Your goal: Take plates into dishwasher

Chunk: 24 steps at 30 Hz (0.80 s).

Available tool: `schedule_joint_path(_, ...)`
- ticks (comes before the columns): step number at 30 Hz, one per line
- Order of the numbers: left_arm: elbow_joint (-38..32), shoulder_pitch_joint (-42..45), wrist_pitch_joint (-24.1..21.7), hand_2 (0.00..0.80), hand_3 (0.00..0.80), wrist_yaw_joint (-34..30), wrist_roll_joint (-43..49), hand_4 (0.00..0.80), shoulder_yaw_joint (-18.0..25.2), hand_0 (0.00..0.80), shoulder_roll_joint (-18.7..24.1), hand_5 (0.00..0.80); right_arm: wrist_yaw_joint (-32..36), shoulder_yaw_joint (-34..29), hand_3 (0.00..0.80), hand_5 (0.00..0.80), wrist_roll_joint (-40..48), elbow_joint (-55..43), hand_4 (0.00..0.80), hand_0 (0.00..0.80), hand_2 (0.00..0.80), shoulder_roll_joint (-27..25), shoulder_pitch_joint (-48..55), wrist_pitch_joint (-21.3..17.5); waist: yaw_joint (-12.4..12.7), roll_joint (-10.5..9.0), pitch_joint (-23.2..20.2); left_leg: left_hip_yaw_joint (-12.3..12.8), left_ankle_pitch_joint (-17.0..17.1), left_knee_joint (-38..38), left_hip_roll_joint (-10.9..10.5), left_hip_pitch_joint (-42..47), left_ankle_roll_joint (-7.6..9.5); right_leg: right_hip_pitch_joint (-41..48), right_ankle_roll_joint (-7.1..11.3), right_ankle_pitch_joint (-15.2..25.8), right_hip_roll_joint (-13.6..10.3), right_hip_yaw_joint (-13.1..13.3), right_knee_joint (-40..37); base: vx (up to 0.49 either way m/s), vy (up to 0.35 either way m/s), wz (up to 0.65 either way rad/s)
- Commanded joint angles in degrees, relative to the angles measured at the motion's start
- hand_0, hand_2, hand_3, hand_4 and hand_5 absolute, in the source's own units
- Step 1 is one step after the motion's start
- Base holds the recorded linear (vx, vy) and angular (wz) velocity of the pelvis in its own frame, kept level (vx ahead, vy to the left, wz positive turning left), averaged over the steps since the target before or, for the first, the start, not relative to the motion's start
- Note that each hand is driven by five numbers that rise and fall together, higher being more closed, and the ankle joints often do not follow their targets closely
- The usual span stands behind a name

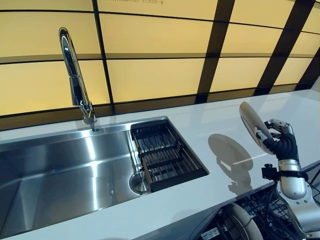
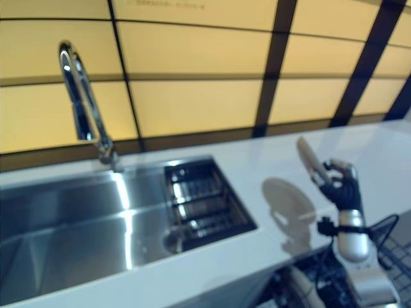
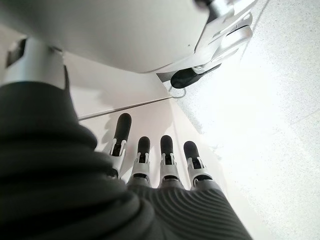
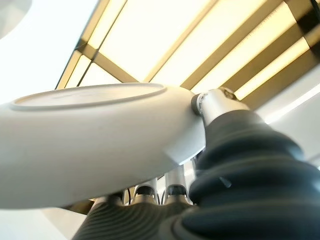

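The robot's right hand (image 1: 281, 141) is clamped on the rim of a round, pale cream ceramic plate (image 1: 251, 125), thumb on one face and fingers on the other, and holds it tilted almost on edge above the right end of the white counter (image 1: 200, 125), near its front edge. The plate looks stiff, smooth and breakable, probably fairly heavy for a rim pinch, so it could slip or swing; a grip well over the rim, deeper than the pinch here, seems the sound one. Below the counter's front edge the dark wire dishwasher rack (image 1: 267, 212) stands open with 1 pale plate (image 1: 240, 220) already in it, which may crowd the slot to be used; the counter's front edge also lies between the held plate and the rack. At the counter's left a stainless steel sink (image 1: 60, 170) holds a dark slatted drain basket (image 1: 165, 155), with a tall chrome tap (image 1: 75, 75) behind it, all well apart from the plate. The left hand (image 3: 155, 160) shows only in its wrist view, fingers straight and holding nothing.
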Motion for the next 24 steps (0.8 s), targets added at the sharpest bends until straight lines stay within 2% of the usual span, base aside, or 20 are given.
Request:
schedule_joint_path(1, -1.03, -1.65, -2.64, 0.000, 0.000, 0.09, 2.35, 0.000, -1.08, 0.000, -0.62, 0.000, -0.83, -4.65, 0.800, 0.800, 7.24, -3.99, 0.800, 0.800, 0.800, 2.51, -8.36, -5.81, 1.86, -0.64, -0.35, -1.39, -7.73, 0.19, -3.55, 4.08, 2.06, -10.60, 2.67, 18.32, -0.66, 2.65, -0.63, 0.000, 0.000, 0.00)
schedule_joint_path(5, -0.69, -1.51, -3.18, 0.000, 0.000, 0.29, 1.55, 0.000, -1.41, 0.000, -0.63, 0.000, 1.30, -4.95, 0.800, 0.800, 17.22, -4.41, 0.800, 0.800, 0.800, 5.36, -7.98, -7.69, 1.52, -0.51, -0.47, -1.09, -7.76, 0.17, -3.60, 4.10, 2.03, -10.65, 2.57, 18.44, -0.65, 2.71, -0.93, 0.000, 0.000, 0.00)
schedule_joint_path(9, -0.48, -1.36, -3.23, 0.000, 0.000, 0.22, 1.82, 0.000, -1.43, 0.000, -0.57, 0.000, 0.77, -5.84, 0.800, 0.800, 16.26, -4.21, 0.800, 0.800, 0.800, 6.57, -7.24, -8.06, 1.36, -0.67, -0.63, -0.60, -7.83, 0.17, -3.76, 4.14, 1.93, -10.75, 2.82, 19.29, -1.00, 2.28, -1.29, 0.005, -0.002, -0.01)
schedule_joint_path(10, -0.56, -1.11, -2.88, 0.000, 0.000, 0.15, 1.98, 0.000, -1.29, 0.000, -0.40, 0.000, 0.45, -6.64, 0.800, 0.800, 15.36, -3.57, 0.800, 0.800, 0.800, 5.85, -6.97, -7.65, 1.32, -0.85, -0.54, 0.21, -7.73, 0.14, -3.80, 4.34, 1.54, -11.24, 3.37, 20.73, -1.28, 1.09, -1.68, 0.000, 0.000, 0.00)
schedule_joint_path(14, -1.09, -0.59, -2.00, 0.000, 0.000, 0.36, 2.52, 0.000, -0.80, 0.000, 0.29, 0.000, 0.61, -8.31, 0.800, 0.800, 16.00, -2.92, 0.800, 0.800, 0.800, 3.96, -6.08, -6.75, 1.22, -1.01, -0.18, 2.22, -7.80, 0.15, -2.87, 4.49, 1.24, -12.92, 3.96, 22.49, -2.41, -0.51, -0.18, -0.037, -0.049, -0.22)
schedule_joint_path(16, -0.91, -0.54, -1.85, 0.000, 0.000, 0.32, 2.19, 0.000, -0.16, 0.000, 1.12, 0.000, 1.99, -9.39, 0.800, 0.800, 18.15, -1.91, 0.800, 0.800, 0.800, 2.61, -5.02, -6.89, 1.77, -1.19, -0.50, 4.61, -7.26, 0.08, -2.12, 3.31, 1.21, -12.17, 4.15, 23.39, -5.16, -2.03, 2.58, -0.168, -0.096, -0.50)
schedule_joint_path(19, -1.19, -0.53, -1.55, 0.000, 0.000, 0.18, 1.73, 0.000, -0.15, 0.000, 1.69, 0.000, 3.13, -9.96, 0.800, 0.800, 19.14, -1.21, 0.800, 0.800, 0.800, 2.34, -3.92, -7.71, 2.52, -1.06, -0.84, 6.28, -7.06, 0.08, -1.38, 2.49, 1.13, -11.22, 4.21, 22.94, -6.90, -2.28, 4.26, -0.119, -0.086, -0.48)
schedule_joint_path(20, -1.30, -0.61, -1.48, 0.000, 0.000, 0.14, 1.62, 0.000, -0.44, 0.000, 2.10, 0.000, 3.31, -10.12, 0.800, 0.800, 19.14, -1.02, 0.800, 0.800, 0.800, 2.42, -3.17, -8.11, 3.05, -0.88, -1.06, 7.48, -6.52, 0.08, -0.53, 1.51, 0.98, -9.93, 4.19, 22.39, -8.51, -2.44, 5.58, -0.166, -0.135, -0.47)
schedule_joint_path(22, -1.49, -0.76, -1.39, 0.000, 0.000, 0.40, 1.36, 0.000, -0.58, 0.000, 2.47, 0.000, 3.43, -10.00, 0.800, 0.800, 19.32, -0.79, 0.800, 0.800, 0.800, 2.53, -3.02, -8.35, 3.73, -0.68, -1.19, 8.78, -6.03, 0.09, 0.38, 0.60, 0.84, -8.73, 4.20, 21.72, -9.95, -2.66, 6.84, -0.217, -0.185, -0.36)
schedule_joint_path(23, -1.56, -1.14, -1.54, 0.000, 0.000, 0.58, 1.37, 0.000, -0.52, 0.000, 3.12, 0.000, 3.55, -9.61, 0.800, 0.800, 19.22, -0.67, 0.800, 0.800, 0.800, 2.99, -3.25, -8.05, 4.66, -0.43, -1.47, 10.69, -5.17, 0.11, 1.81, -0.93, 0.70, -6.71, 4.32, 20.96, -11.87, -3.51, 8.01, -0.229, -0.206, -0.13)
schedule_joint_path(24, -1.56, -1.21, -1.57, 0.000, 0.000, 0.58, 1.46, 0.000, -0.50, 0.000, 3.21, 0.000, 3.52, -9.53, 0.800, 0.800, 19.13, -0.61, 0.800, 0.800, 0.800, 3.06, -3.28, -8.03, 4.86, -0.41, -1.48, 11.01, -5.17, 0.14, 1.98, -1.04, 0.66, -6.54, 4.34, 20.75, -12.07, -3.53, 8.34, -0.277, -0.243, -0.09)
